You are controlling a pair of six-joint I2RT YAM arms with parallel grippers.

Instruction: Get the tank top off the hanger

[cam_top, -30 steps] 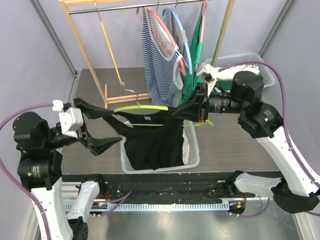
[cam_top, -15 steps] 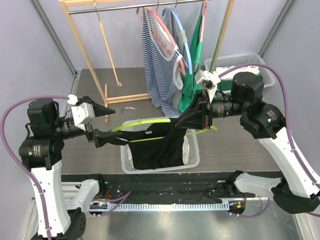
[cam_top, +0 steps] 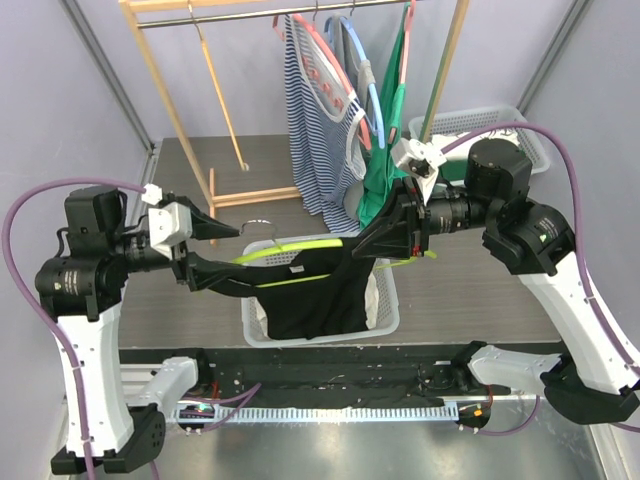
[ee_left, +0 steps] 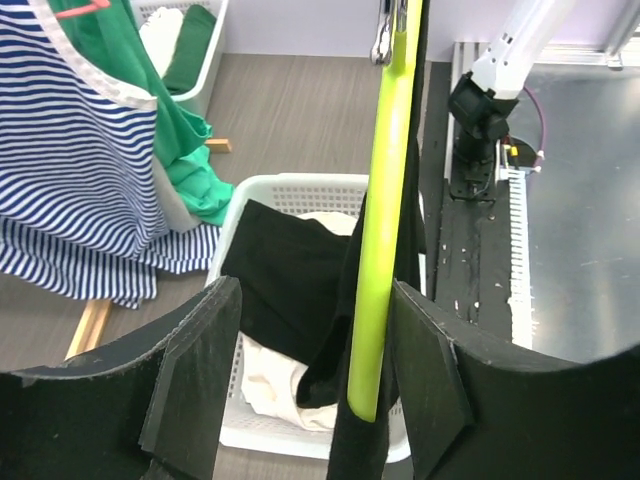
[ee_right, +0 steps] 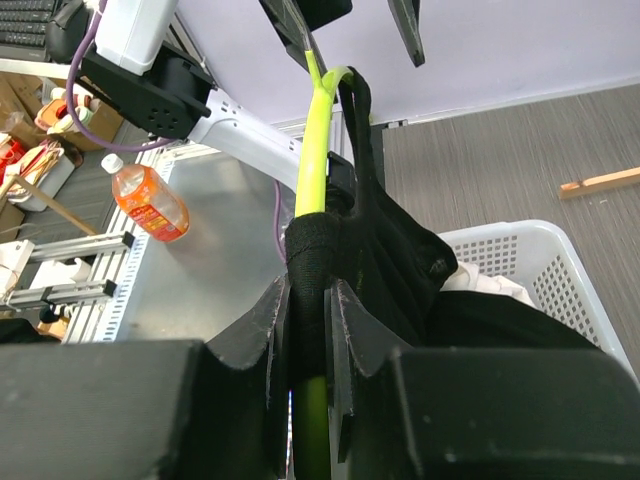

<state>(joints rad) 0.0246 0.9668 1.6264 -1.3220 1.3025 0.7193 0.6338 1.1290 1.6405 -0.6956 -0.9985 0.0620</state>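
A black tank top [cam_top: 310, 290] hangs on a lime-green hanger [cam_top: 300, 246] above a white basket [cam_top: 388, 310]. My right gripper [cam_top: 392, 232] is shut on the hanger's right end, with the black strap [ee_right: 322, 262] wrapped under its fingers [ee_right: 268, 330]. My left gripper [cam_top: 207, 250] is open at the hanger's left end. In the left wrist view the green hanger arm [ee_left: 384, 210] and a black strap [ee_left: 355, 440] lie between the spread fingers [ee_left: 195, 375], nearer the right one. The tank top's body droops into the basket [ee_left: 300, 275].
A wooden clothes rack [cam_top: 175, 110] stands behind, with striped [cam_top: 315, 130] and green [cam_top: 385, 140] garments on hangers. A second white basket [cam_top: 500, 125] sits at the back right. White cloth [ee_left: 275, 385] lies in the near basket. An orange bottle [ee_right: 150, 197] stands off the table.
My left gripper has come down a little at the hanger's left end, which now lies between its open jaws. The right gripper keeps its hold, nearly still.
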